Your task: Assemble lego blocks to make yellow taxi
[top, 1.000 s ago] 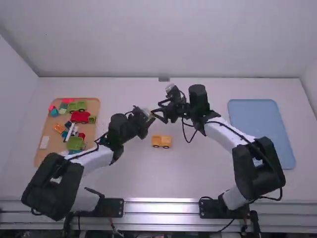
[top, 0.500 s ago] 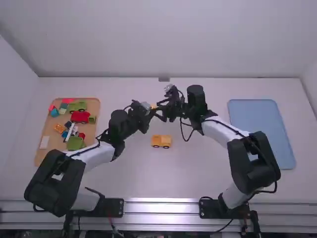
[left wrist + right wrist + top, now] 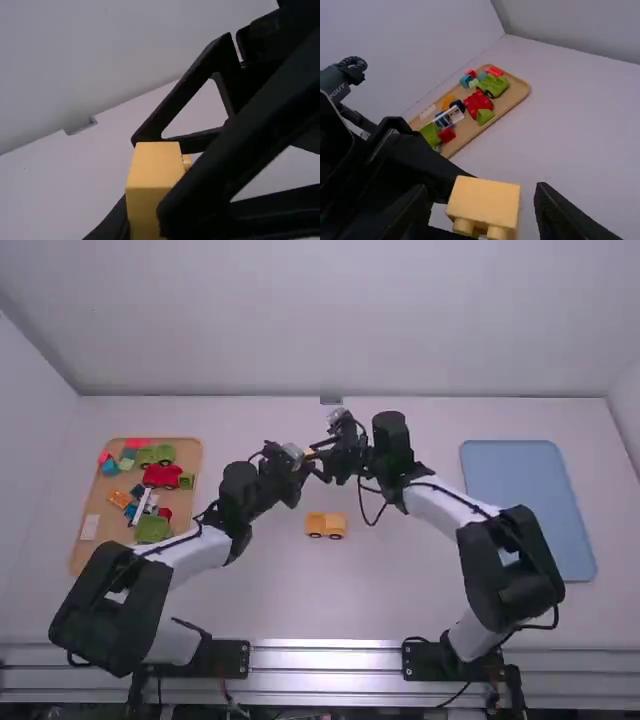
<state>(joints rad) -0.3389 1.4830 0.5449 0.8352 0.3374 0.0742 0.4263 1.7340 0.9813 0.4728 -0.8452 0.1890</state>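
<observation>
Yellow block [image 3: 485, 192], clamped in the left hand [image 3: 301, 461], between the right hand's [image 3: 320, 452] parted fingers.
Studded, square-edged; its sides are partly hidden. Nearer the arm bases than the block, a wheeled yellow piece [image 3: 326, 523]; left of it, a tan tray [image 3: 95, 502], one corner hidden; right, a smooth blue tray [image 3: 510, 475].

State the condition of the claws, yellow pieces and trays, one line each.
Left claw: shut on the raised yellow block.
Right claw: open, fingers either side of that block.
Yellow block: held off the table.
Yellow vehicle piece: upright on its wheels.
Wooden tray: loaded with pieces.
Blue tray: lying flat.
</observation>
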